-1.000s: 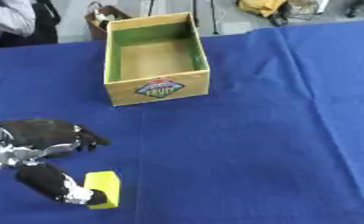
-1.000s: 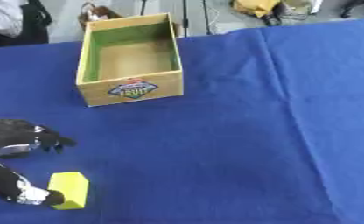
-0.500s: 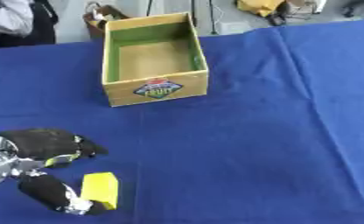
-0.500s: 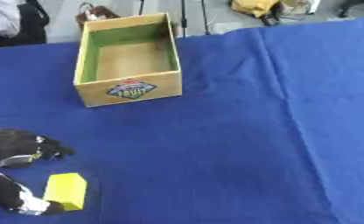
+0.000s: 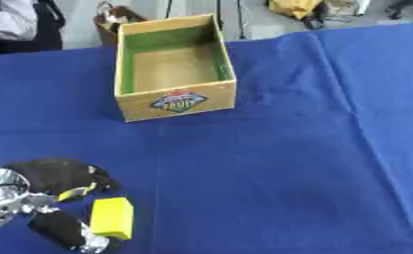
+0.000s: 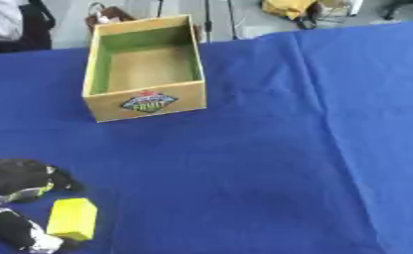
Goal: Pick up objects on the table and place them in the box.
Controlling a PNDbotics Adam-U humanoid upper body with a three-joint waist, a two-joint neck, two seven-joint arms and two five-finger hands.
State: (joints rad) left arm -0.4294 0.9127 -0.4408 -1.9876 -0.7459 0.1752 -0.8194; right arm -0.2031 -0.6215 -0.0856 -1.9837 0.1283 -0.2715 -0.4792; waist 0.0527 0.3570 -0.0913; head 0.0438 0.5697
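Yellow block (image 5: 112,217) lies on blue-clothed desk (image 5: 288,163), between thumb and curled fingers (image 5: 93,179) of left hand (image 5: 45,198); contact unclear, can't tell if grasped. Vs 1 s ago: hand sits lower, closer round block. Well beyond fingers, far side: open cardboard box (image 5: 174,67), green inside, front label w/ "FRUIT".
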